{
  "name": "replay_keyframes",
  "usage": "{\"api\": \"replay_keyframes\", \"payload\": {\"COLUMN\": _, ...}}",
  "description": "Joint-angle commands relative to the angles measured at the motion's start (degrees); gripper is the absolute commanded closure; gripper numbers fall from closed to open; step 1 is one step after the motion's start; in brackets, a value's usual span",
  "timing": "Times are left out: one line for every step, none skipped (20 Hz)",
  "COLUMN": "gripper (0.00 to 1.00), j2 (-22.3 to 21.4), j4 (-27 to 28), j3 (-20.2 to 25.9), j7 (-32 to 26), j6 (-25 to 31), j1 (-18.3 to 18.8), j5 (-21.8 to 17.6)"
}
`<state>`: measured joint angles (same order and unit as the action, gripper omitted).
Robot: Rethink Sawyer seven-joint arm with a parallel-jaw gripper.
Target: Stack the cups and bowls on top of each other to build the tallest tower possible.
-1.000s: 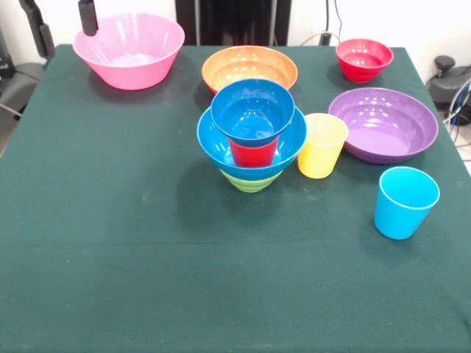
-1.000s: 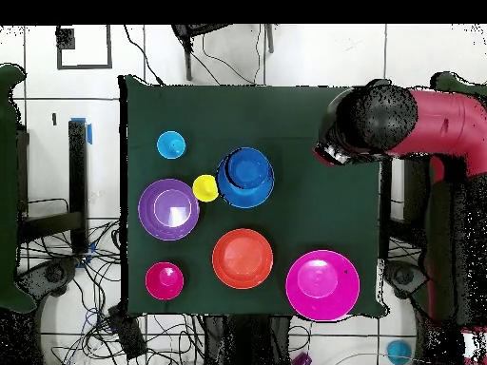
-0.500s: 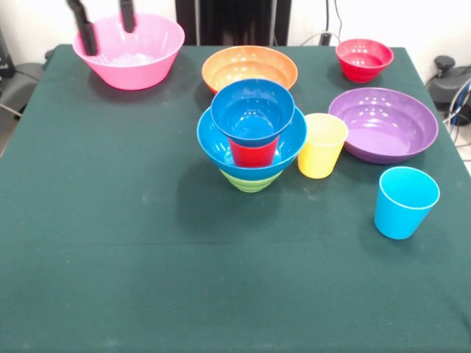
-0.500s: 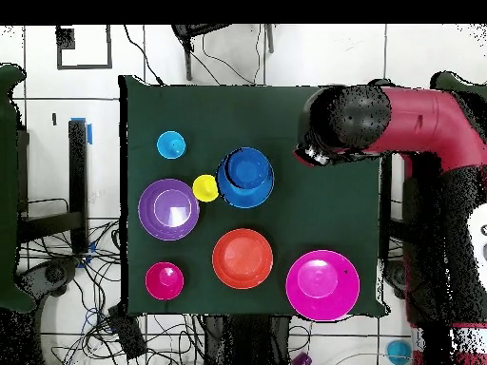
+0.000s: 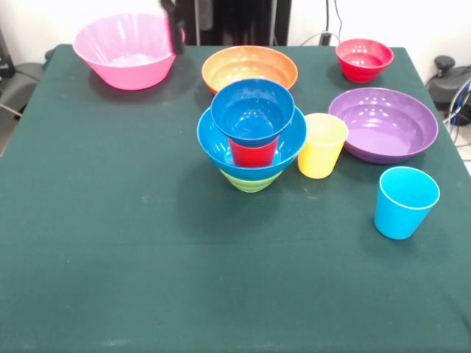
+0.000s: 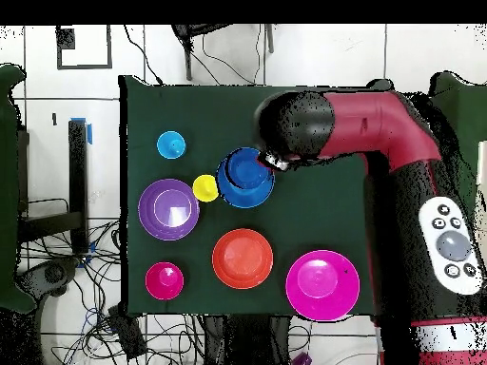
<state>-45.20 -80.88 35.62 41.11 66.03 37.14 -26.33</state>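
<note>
Glossy, smooth plastic on every bowl (image 5: 383, 123) and cup (image 5: 405, 201). Matt green cloth over the surface (image 5: 132, 257). Shiny red shell on the arm (image 6: 399, 124).

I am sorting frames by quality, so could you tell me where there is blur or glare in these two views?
Front view: the gripper at the top edge is a dark motion smear, so its state is unreadable; the cups, bowls and table are sharp, with soft highlights inside the purple bowl. Overhead view: the white floor is bright and washed out, and the arm partly covers the gripper.
</note>
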Motion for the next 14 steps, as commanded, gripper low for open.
{"api": "replay_keyframes", "payload": {"gripper": 0.0, "j2": -1.2, "j4": -7.0, "j3": -2.4, "j7": 11.5, "j6": -4.2, "j1": -3.2, "j5": -0.1}}
{"api": "replay_keyframes", "payload": {"gripper": 0.0, "j2": -1.8, "j4": -7.3, "j3": -3.0, "j7": 12.0, "j6": -4.4, "j1": -3.7, "j5": -0.3}}
{"api": "replay_keyframes", "payload": {"gripper": 0.0, "j2": -2.3, "j4": -7.6, "j3": -3.3, "j7": 12.3, "j6": -4.8, "j1": -4.1, "j5": -0.4}}
{"api": "replay_keyframes", "payload": {"gripper": 0.0, "j2": -2.8, "j4": -8.0, "j3": -3.6, "j7": 12.7, "j6": -5.1, "j1": -4.5, "j5": -0.1}}
{"api": "replay_keyframes", "payload": {"gripper": 0.0, "j2": -2.9, "j4": -7.8, "j3": -3.9, "j7": 13.3, "j6": -5.3, "j1": -5.1, "j5": 0.1}}
{"api": "replay_keyframes", "payload": {"gripper": 0.0, "j2": -3.0, "j4": -7.6, "j3": -4.2, "j7": 13.9, "j6": -5.5, "j1": -5.7, "j5": 0.2}}
{"api": "replay_keyframes", "payload": {"gripper": 0.0, "j2": -2.6, "j4": -7.2, "j3": -4.5, "j7": 14.6, "j6": -5.7, "j1": -6.4, "j5": 0.2}}
{"api": "replay_keyframes", "payload": {"gripper": 0.0, "j2": -2.0, "j4": -6.7, "j3": -4.6, "j7": 15.4, "j6": -6.1, "j1": -7.1, "j5": 0.2}}
{"api": "replay_keyframes", "payload": {"gripper": 0.0, "j2": -1.4, "j4": -6.1, "j3": -4.9, "j7": 16.3, "j6": -6.7, "j1": -7.9, "j5": 0.0}}
{"api": "replay_keyframes", "payload": {"gripper": 0.0, "j2": -0.9, "j4": -5.8, "j3": -5.1, "j7": 17.1, "j6": -7.2, "j1": -8.6, "j5": 0.0}}
{"api": "replay_keyframes", "payload": {"gripper": 0.0, "j2": -0.4, "j4": -5.4, "j3": -5.3, "j7": 17.7, "j6": -7.7, "j1": -9.1, "j5": 0.1}}
{"api": "replay_keyframes", "payload": {"gripper": 0.0, "j2": -0.1, "j4": -5.5, "j3": -5.4, "j7": 18.3, "j6": -8.2, "j1": -9.6, "j5": 0.4}}
{"api": "replay_keyframes", "payload": {"gripper": 0.0, "j2": 0.2, "j4": -5.4, "j3": -5.6, "j7": 18.9, "j6": -8.7, "j1": -10.1, "j5": 0.6}}
{"api": "replay_keyframes", "payload": {"gripper": 0.0, "j2": 0.5, "j4": -5.4, "j3": -5.7, "j7": 19.5, "j6": -9.1, "j1": -10.6, "j5": 0.8}}
